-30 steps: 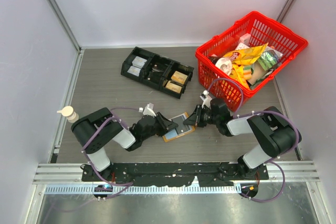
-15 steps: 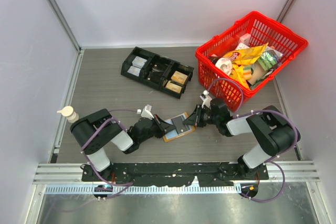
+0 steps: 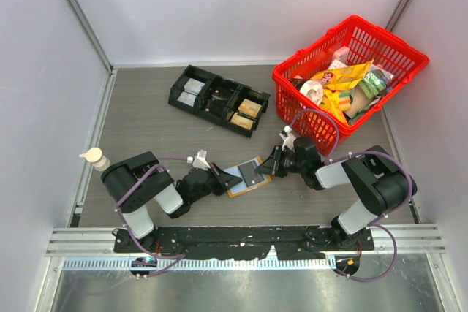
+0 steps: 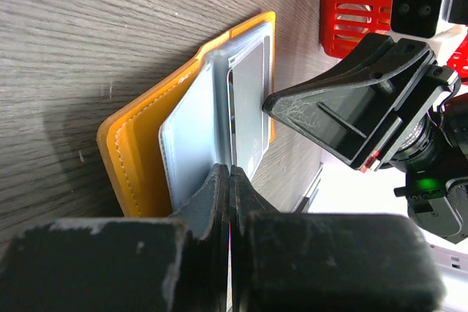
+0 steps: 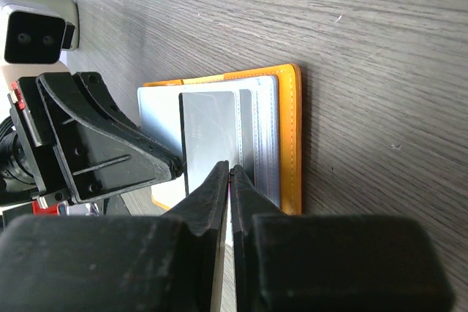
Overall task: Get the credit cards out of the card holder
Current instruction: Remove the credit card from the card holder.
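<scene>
The tan-orange card holder point(image 3: 244, 188) lies open on the table between my two grippers. In the left wrist view its orange cover point(image 4: 135, 158) frames a pale blue-grey panel point(image 4: 191, 133) and a grey card point(image 4: 248, 96). My left gripper point(image 3: 219, 178) is shut, its tips point(image 4: 230, 174) just over the pale panel at the seam with the card. My right gripper point(image 3: 272, 169) comes from the opposite side. It is shut, and its tips point(image 5: 230, 171) pinch the edge of the grey card point(image 5: 212, 126) beside the clear sleeves point(image 5: 265, 133).
A black compartment tray point(image 3: 218, 100) with small packets stands at the back centre. A red basket point(image 3: 349, 78) full of snack packs stands at the back right, close behind my right arm. A small white bottle point(image 3: 95, 157) stands at the left edge.
My left gripper has drawn back a little to the left, and more of the pale panel now shows. My right gripper and the card holder have hardly moved.
</scene>
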Motion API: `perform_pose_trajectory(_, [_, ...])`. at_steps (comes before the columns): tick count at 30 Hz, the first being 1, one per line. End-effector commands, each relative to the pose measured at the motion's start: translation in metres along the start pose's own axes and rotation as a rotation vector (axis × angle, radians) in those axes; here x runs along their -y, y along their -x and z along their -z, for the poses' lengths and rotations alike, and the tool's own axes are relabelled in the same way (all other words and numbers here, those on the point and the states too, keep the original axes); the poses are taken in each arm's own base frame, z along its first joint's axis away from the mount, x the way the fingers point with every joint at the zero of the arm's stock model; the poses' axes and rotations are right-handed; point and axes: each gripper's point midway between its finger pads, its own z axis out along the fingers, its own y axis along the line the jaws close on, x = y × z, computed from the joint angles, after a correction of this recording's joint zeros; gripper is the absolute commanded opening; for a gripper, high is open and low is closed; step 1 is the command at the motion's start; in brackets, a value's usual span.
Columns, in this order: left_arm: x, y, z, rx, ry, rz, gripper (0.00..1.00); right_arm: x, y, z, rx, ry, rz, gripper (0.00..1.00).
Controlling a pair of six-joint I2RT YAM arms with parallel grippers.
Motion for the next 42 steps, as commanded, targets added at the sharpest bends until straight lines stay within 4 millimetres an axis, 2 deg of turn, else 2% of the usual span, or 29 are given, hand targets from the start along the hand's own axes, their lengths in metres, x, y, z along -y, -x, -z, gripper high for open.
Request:
perform_pose_trajectory(1, [0.010, 0.004, 0.000, 0.026, -0.046, 0.006, 0.00, 0.065, -0.040, 0.013, -0.084, -0.260, -0.117, 0.11])
perform_pose_trajectory(2, [0.013, 0.004, -0.001, 0.023, -0.054, -0.002, 0.04, 0.065, -0.039, 0.013, -0.082, -0.257, -0.115, 0.10])
perform_pose_trajectory(5, [0.020, 0.002, -0.007, 0.006, -0.073, -0.025, 0.30, 0.064, -0.038, 0.012, -0.083, -0.253, -0.113, 0.10])
perform_pose_trajectory(8, [0.020, 0.001, -0.012, 0.000, -0.064, -0.039, 0.42, 0.063, -0.038, 0.012, -0.084, -0.248, -0.112, 0.10])
perform_pose_trajectory(10, [0.018, -0.001, -0.017, -0.012, -0.053, -0.045, 0.45, 0.062, -0.038, 0.012, -0.083, -0.245, -0.113, 0.10])
perform_pose_trajectory(14, [0.025, -0.008, -0.021, -0.049, -0.078, -0.047, 0.39, 0.062, -0.038, 0.012, -0.083, -0.243, -0.109, 0.10])
perform_pose_trajectory(21, [0.047, -0.002, -0.012, -0.025, -0.147, -0.065, 0.15, 0.063, -0.040, 0.011, -0.091, -0.241, -0.111, 0.10])
perform_pose_trajectory(28, [0.042, -0.001, -0.007, -0.020, -0.125, -0.033, 0.08, 0.062, -0.040, 0.010, -0.093, -0.236, -0.111, 0.10])
perform_pose_trajectory(29, [0.040, 0.005, -0.008, 0.011, -0.115, -0.021, 0.05, 0.062, -0.041, 0.011, -0.095, -0.235, -0.114, 0.11])
perform_pose_trajectory(33, [0.040, 0.005, -0.011, 0.012, -0.110, 0.007, 0.04, 0.063, -0.042, 0.011, -0.096, -0.235, -0.112, 0.11])
perform_pose_trajectory(42, [0.060, 0.005, -0.017, 0.001, -0.183, 0.049, 0.06, 0.062, -0.045, 0.010, -0.110, -0.223, -0.113, 0.10])
